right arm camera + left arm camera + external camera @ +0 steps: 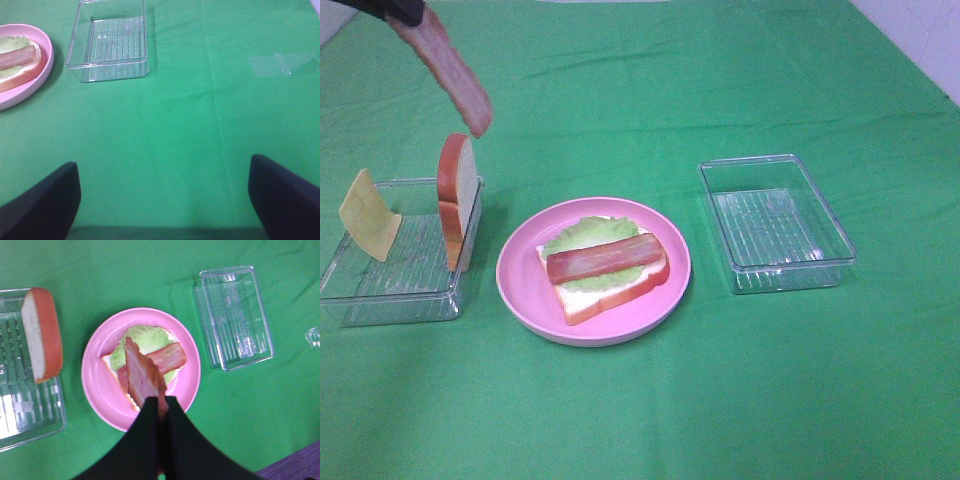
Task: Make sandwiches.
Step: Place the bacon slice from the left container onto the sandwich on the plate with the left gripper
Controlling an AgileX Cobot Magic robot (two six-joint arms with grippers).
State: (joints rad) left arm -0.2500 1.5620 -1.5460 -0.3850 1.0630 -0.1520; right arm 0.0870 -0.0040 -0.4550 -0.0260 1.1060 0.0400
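On the pink plate (525, 290) lies an open sandwich (620, 290): one white bread slice, pale green lettuce (578, 235) and a bacon strip (605, 258) on top. My left gripper (395, 10) is high at the far left, shut on a second bacon strip (448, 68) that hangs down from it. In the left wrist view this strip (140, 377) dangles from the shut gripper (162, 402) above the plate (95, 375). My right gripper (165, 200) is open over bare cloth, nothing between its fingers; it does not show in the high view.
The clear tray (415, 300) on the left holds an upright bread slice (457, 195) and a leaning yellow cheese slice (368, 215). An empty clear tray (775, 225) sits right of the plate. Green cloth covers the table.
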